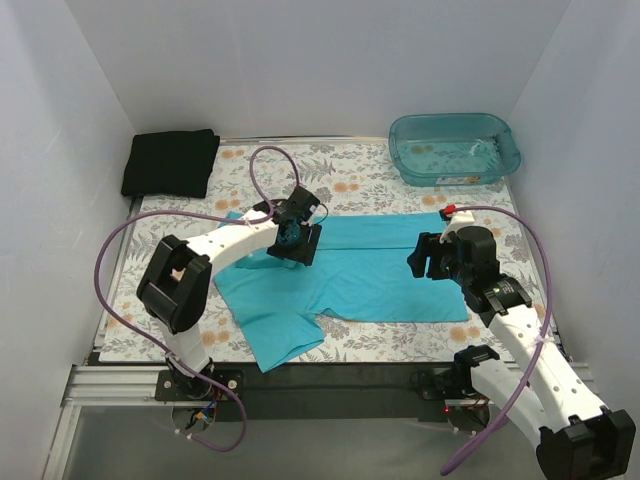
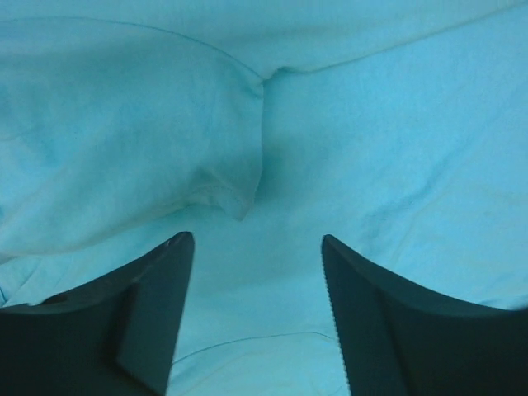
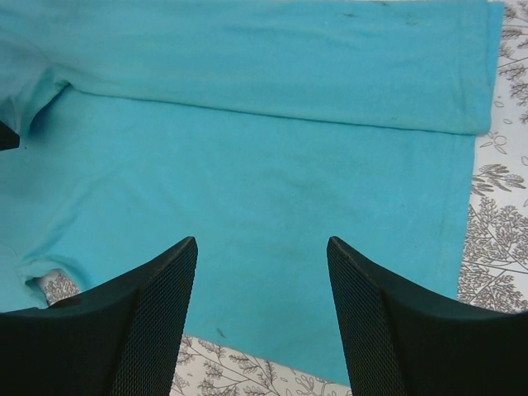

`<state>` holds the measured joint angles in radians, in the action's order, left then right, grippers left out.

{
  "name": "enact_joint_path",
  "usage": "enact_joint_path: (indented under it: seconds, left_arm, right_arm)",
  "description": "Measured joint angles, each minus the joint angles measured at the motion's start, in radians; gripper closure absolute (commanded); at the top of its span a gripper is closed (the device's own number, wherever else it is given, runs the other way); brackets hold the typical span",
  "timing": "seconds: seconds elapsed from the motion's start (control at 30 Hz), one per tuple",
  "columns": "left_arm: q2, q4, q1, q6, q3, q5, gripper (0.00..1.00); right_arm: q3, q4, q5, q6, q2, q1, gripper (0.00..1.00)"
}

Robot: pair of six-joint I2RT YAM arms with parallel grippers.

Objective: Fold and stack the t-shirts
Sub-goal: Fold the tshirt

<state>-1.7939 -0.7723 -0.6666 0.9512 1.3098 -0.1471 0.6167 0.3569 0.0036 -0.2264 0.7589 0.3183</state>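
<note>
**A:** How does the left gripper (image 1: 296, 240) stand?

**B:** Its fingers (image 2: 124, 330) are wide apart with nothing between them. It points down over the left part of the turquoise t-shirt (image 1: 380, 275), beside a puckered sleeve seam. I can't tell whether the tips touch the cloth.

**A:** And the right gripper (image 1: 428, 258)?

**B:** Also spread wide and holding nothing. It hangs over the shirt's right part, near the hem, clear of the cloth.

**A:** Where is the shirt?

**B:** Spread flat mid-table on the floral table cover (image 1: 370, 180). Its far edge is folded over toward the near side in a long band, and one sleeve sticks out at the near left.

**A:** The other one?

**B:** The black t-shirt (image 1: 170, 163) lies folded in the far left corner, well apart from both arms. A teal tub (image 1: 455, 150) sits far right.
</note>
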Motion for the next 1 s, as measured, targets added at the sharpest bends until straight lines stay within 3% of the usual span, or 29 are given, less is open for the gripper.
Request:
enact_joint_path:
  seconds: [0.17,0.3,0.43,0.63,1.0]
  left_arm:
    - [0.134,0.09,0.107,0.108,-0.15,0.021,0.21]
    - [0.383,0.198,0.343,0.187,-0.354,0.081,0.16]
    - [0.524,0.308,0.525,0.233,-0.484,0.163,0.13]
    - [0.524,0.457,0.591,0.277,-0.613,0.29,0.14]
    - [0.422,0.594,0.612,0.266,-0.632,0.384,0.24]
  right_arm:
    - [0.0,-0.016,-0.097,0.005,0.061,0.0,0.41]
    - [0.0,-0.079,-0.21,-0.008,0.138,0.0,0.41]
    - [-0.011,-0.245,-0.344,-0.093,0.27,0.028,0.41]
    - [0.018,-0.514,-0.427,-0.269,0.567,0.189,0.44]
    - [0.257,-0.849,-0.451,-0.488,1.029,0.359,0.56]
